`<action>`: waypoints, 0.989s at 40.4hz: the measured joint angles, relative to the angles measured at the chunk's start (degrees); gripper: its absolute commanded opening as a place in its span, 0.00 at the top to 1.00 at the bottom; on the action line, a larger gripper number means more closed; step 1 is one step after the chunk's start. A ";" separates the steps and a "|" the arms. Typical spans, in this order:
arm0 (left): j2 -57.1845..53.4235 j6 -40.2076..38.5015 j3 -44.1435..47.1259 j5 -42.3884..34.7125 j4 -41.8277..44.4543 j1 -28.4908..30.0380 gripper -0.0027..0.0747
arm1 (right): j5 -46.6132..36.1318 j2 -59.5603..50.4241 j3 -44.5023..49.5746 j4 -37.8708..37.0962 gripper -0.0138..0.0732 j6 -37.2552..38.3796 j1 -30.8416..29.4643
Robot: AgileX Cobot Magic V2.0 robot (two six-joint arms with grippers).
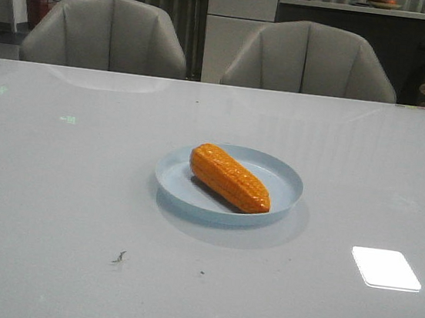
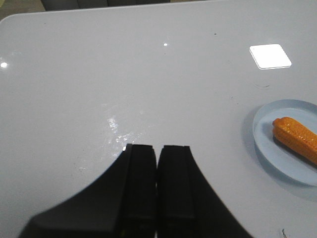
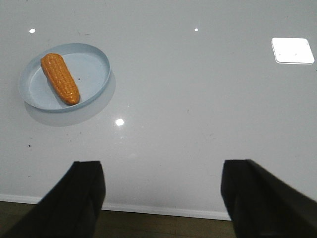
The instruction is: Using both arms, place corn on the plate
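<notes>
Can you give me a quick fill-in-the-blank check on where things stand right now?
1. The corn lies on the ____.
2. The left claw is ____, its fingers pressed together.
3. The right claw is ____, with a wide gap between its fingers.
4. Behind the table stand ____ grey chairs.

Missing words: plate; shut; open; two

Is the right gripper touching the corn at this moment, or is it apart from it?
Apart. In the right wrist view the right gripper is open at the table's edge, and bare table lies between its fingers and the corn, which rests on the plate.
</notes>
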 measured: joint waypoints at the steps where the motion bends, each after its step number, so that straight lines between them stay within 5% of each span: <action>1: 0.00 0.00 0.00 0.00 0.00 0.00 0.85 | 0.00 0.00 0.00 0.00 0.16 0.00 0.00; 27: -3.58 0.38 1.65 -0.37 -1.07 1.08 0.85 | 0.00 0.05 0.00 0.00 0.16 0.00 0.00; 40: -21.61 18.50 15.62 -13.41 -10.12 9.37 0.85 | 0.00 0.05 0.00 0.06 0.16 0.00 0.00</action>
